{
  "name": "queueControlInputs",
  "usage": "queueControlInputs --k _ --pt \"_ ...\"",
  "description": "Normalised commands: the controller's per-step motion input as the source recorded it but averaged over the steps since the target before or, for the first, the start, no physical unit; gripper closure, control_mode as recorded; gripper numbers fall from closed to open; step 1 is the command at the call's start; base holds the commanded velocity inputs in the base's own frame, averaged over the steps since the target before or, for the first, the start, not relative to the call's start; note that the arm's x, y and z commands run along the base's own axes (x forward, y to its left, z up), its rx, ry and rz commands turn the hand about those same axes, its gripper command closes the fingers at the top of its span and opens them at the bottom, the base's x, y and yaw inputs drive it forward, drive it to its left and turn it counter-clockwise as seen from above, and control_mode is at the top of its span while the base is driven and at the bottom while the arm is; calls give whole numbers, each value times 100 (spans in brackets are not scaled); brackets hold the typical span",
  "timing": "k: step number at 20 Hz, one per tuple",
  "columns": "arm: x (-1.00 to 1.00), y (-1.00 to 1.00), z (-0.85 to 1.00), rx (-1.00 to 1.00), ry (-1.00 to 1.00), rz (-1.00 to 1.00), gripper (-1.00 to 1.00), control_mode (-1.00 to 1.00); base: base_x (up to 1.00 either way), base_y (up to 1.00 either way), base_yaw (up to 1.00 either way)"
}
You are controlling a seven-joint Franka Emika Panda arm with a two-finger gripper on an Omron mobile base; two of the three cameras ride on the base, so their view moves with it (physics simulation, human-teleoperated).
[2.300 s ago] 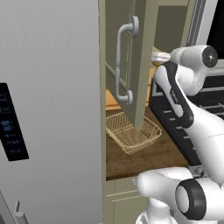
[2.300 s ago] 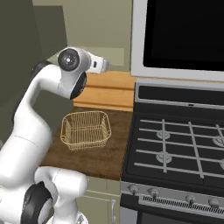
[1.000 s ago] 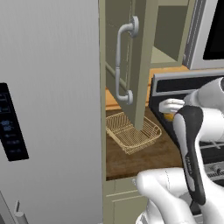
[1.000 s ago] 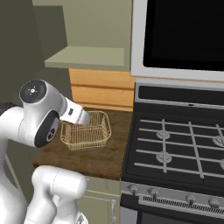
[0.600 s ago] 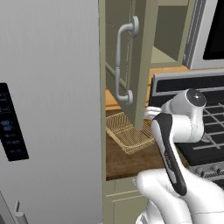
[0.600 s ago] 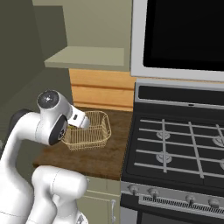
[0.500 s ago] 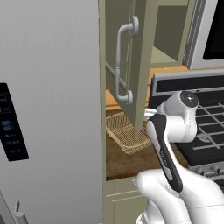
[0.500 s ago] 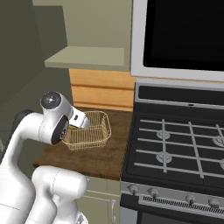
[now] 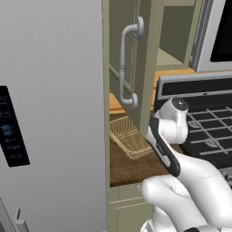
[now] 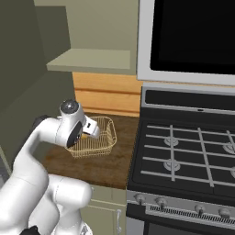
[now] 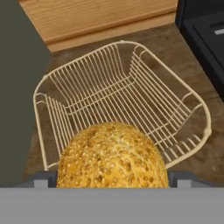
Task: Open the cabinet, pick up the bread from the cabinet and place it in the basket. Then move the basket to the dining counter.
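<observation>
Cabinet (image 9: 147, 59) door's swung open. Seeded golden bread (image 11: 113, 156) sits over the near edge of the wire basket (image 11: 122, 92) on the wood counter.

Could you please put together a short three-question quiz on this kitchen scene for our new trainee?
1. True or false: the bread sits between the fingers of the gripper, above the basket.
2. What does the basket rest on? A) the stove B) the wooden counter C) the cabinet shelf
3. Fill in: the cabinet door, with its grey handle, stands ____.

Key: 1 true. 2 B, the wooden counter, left of the stove. 3 open.
</observation>
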Motion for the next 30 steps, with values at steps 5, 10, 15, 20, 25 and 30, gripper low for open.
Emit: queueControlInputs --k 5,10,15,20,25,30 --pt "41 0 -31 0 16 4 100 -100 0 0 0" --pt "20 0 -39 0 13 3 100 -100 0 0 0" --pt "27 2 -43 0 6 1 100 -100 0 0 0" --pt "15 7 -32 -1 1 2 100 -100 0 0 0" --pt "0 4 -11 -4 5 1 100 -100 0 0 0" --pt "3 3 -18 -6 8 0 100 -100 0 0 0"
